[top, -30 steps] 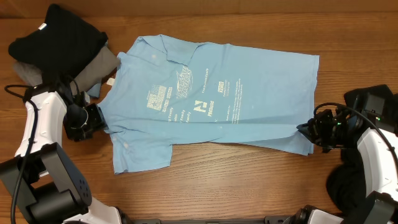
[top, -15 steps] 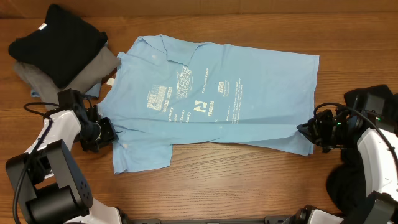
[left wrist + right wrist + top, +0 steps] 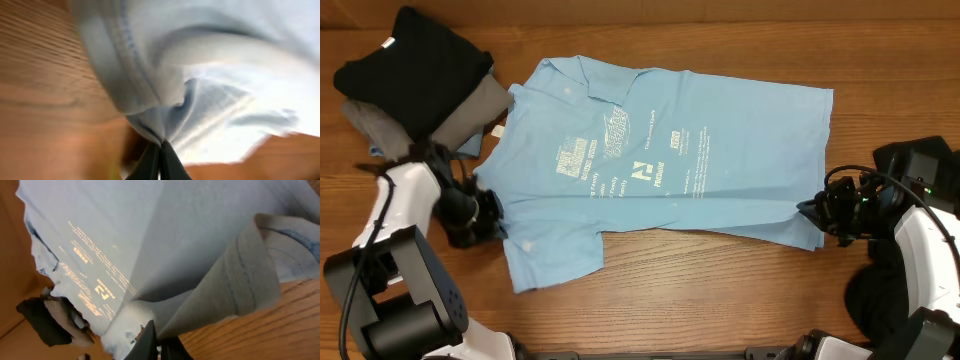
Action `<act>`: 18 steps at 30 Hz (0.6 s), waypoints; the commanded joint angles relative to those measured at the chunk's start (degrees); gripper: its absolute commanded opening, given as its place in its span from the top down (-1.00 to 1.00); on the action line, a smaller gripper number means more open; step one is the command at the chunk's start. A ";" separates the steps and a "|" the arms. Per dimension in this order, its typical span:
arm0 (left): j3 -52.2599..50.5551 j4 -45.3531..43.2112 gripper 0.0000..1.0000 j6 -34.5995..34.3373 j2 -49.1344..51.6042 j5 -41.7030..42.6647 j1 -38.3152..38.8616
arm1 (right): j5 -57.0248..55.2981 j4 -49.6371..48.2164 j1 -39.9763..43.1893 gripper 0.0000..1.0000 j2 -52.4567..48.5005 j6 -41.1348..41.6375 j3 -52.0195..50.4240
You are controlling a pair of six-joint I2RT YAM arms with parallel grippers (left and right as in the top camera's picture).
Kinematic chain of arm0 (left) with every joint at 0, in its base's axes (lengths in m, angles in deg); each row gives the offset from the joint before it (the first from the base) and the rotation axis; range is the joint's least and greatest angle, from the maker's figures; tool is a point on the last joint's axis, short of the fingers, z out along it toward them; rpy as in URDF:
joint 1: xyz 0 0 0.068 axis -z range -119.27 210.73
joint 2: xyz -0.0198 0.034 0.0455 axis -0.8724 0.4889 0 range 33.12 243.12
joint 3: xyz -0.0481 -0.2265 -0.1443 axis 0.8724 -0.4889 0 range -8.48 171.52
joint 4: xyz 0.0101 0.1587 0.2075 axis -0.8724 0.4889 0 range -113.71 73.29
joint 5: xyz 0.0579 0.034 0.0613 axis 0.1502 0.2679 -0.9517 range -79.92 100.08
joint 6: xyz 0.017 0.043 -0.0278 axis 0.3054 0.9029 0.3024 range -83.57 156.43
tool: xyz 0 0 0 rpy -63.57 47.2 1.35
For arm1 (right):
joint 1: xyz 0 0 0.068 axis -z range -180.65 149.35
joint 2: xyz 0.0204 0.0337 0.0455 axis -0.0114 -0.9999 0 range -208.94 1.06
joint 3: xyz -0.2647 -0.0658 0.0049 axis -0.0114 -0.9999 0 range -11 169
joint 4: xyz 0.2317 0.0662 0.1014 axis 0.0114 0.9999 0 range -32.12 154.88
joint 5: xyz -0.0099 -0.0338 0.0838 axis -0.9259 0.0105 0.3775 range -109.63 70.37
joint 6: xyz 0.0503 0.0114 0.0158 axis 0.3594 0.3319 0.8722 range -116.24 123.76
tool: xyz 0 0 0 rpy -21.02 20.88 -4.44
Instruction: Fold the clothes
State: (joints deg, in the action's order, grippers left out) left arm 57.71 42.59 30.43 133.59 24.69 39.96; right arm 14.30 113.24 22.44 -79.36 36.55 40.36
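A light sky-blue T-shirt [image 3: 670,160] with white print lies spread across the wooden table, collar to the left. My left gripper [image 3: 492,212] is shut on the shirt's near-left sleeve edge; in the left wrist view [image 3: 160,146] the blue cloth bunches between the closed dark fingers. My right gripper [image 3: 812,212] is shut on the hem's near-right corner, which folds up between its fingers [image 3: 150,335] in the right wrist view. A black garment [image 3: 412,60] sits folded on a grey one [image 3: 480,105] at the far left.
The stack of folded clothes stands close behind my left arm [image 3: 400,195]. Bare wooden table [image 3: 720,290] runs along the near edge below the shirt. A dark round object [image 3: 870,295] lies under my right arm at the near right.
My left gripper closed on the sleeve edge and pulled it slightly; the near-left sleeve has shifted and its lower corner now sits further right. The right arm has not moved.
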 commanded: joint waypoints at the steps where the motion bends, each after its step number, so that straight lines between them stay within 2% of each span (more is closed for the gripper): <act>1: 6.43 2.69 0.92 0.68 -0.15 1.16 -0.59 | -1.29 0.61 -0.33 0.92 -0.28 -0.83 1.33; 13: 9.11 5.01 0.91 0.72 -0.15 -1.42 -0.68 | -1.68 -0.59 -0.31 0.92 -0.28 -3.23 1.33; 18: 11.26 3.37 0.91 0.70 -0.15 -1.29 -0.70 | -1.66 -2.12 -0.33 0.92 -0.28 -3.23 1.33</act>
State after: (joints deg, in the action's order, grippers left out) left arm 65.93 46.98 30.48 133.59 24.16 39.96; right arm 13.14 112.16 22.44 -79.43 33.87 40.36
